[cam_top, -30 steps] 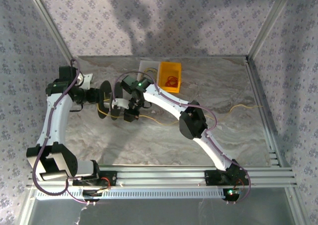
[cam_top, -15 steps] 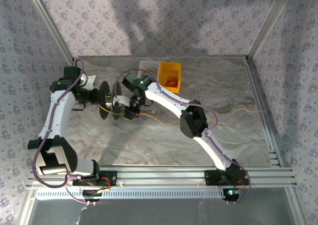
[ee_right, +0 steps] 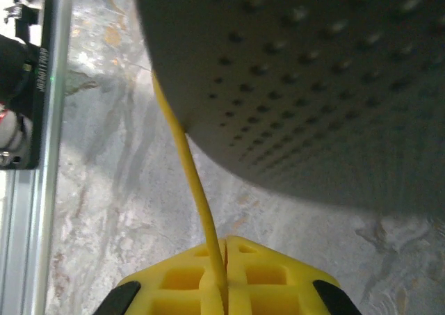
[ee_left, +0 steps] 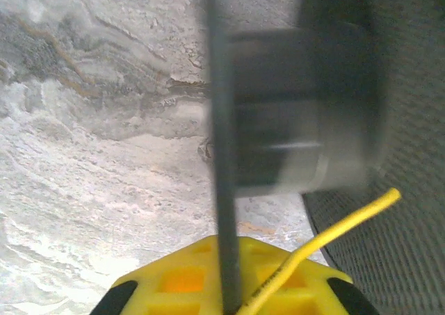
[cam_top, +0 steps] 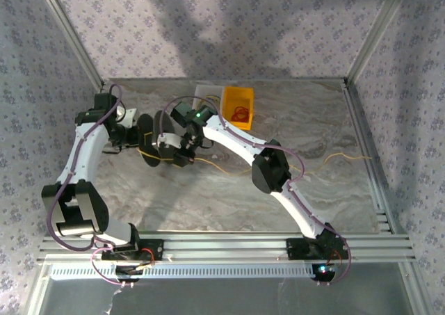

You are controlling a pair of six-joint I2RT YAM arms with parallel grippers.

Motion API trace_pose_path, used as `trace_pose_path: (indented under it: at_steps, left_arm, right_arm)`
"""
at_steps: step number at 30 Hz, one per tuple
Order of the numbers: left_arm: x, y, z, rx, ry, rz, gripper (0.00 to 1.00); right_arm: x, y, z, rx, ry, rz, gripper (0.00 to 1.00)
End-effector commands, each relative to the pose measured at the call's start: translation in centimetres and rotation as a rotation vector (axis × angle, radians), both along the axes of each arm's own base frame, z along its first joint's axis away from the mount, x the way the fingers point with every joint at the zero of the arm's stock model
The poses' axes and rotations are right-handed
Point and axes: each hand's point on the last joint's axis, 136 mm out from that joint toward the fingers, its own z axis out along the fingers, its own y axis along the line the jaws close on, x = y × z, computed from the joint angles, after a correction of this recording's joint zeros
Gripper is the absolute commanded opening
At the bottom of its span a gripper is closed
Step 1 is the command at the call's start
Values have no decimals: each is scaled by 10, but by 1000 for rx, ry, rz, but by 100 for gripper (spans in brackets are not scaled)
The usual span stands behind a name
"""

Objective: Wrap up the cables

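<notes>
Operator: cord (ee_right: 191,169) position?
Observer: it meets the dark spool (cam_top: 147,148), passes the perforated flange, then trails right across the table (cam_top: 174,204) toward the right-hand edge. Right gripper (ee_right: 217,277) is pinched together on it, just beside the spool.
Operator: left gripper (ee_left: 226,291)?
Observer: clamped on the thin edge of one spool flange, hub visible beyond.
Operator: handling?
Observer: judged light, fairly stiff, wire-like. Holds its bends, would likely slide through smooth pads, and may kink if yanked. Best hold is close to the spool under gentle tension, so turns seat on the hub rather than slipping over a flange.
</notes>
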Motion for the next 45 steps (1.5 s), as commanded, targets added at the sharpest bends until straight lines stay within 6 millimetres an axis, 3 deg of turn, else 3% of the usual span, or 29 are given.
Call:
trace_pose_path:
  at_steps: [1, 10, 15, 17, 19, 30, 38, 45]
  left_arm:
    - [3, -2, 1, 0, -6, -16, 2]
    - [8, -1, 4, 2, -23, -6, 0]
    - [15, 0, 33, 12, -92, 2, 0]
    - [18, 2, 47, 23, -117, 4, 0]
    - [20, 1, 62, 22, -143, 1, 0]
    - [26, 2, 140, 34, -317, -1, 0]
    - [27, 1, 159, 70, -363, -4, 0]
    - [14, -11, 197, 43, -459, -9, 0]
  right_arm:
    - [-4, -5, -18, -47, 46, -6, 0]
    - [2, -10, -27, -74, 45, -37, 1]
    - [5, -19, -24, -79, 63, -44, 59]
    - [7, -22, -15, -59, 65, -52, 73]
    - [10, -27, -2, -31, 50, -73, 81]
    - [3, -79, 69, 68, -35, -150, 89]
    - [-12, -93, 140, 254, -67, -171, 98]
    - [-20, -113, 134, 223, -114, -221, 99]
